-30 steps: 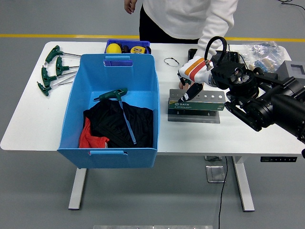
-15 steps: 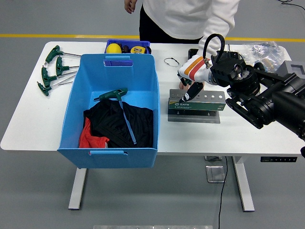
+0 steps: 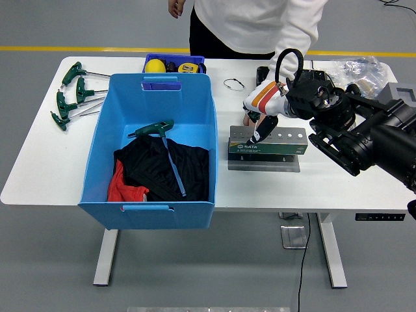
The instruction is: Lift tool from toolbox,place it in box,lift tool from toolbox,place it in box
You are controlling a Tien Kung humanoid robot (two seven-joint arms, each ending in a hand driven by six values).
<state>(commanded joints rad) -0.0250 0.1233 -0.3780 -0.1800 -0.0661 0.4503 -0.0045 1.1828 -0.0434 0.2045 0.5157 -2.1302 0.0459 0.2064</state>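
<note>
white table (image 3: 39, 169) | blue box (image 3: 104, 156) | green toolbox (image 3: 268, 148) | T-handle keys (image 3: 70, 94) | small blue tray (image 3: 174, 63) | plastic bags (image 3: 359, 68)

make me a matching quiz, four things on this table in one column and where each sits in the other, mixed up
Things:
1. green-handled tool
2. green tool holder
3. yellow ball
4. green T-handle wrenches

Places:
A. in the small dark blue tray at the far edge
B. on the bare table, left of the big blue box
C. inside the big blue box, on the black cloth
D. right of the big blue box, under the right hand

Pairs: 1-C, 2-D, 3-A, 4-B
</note>
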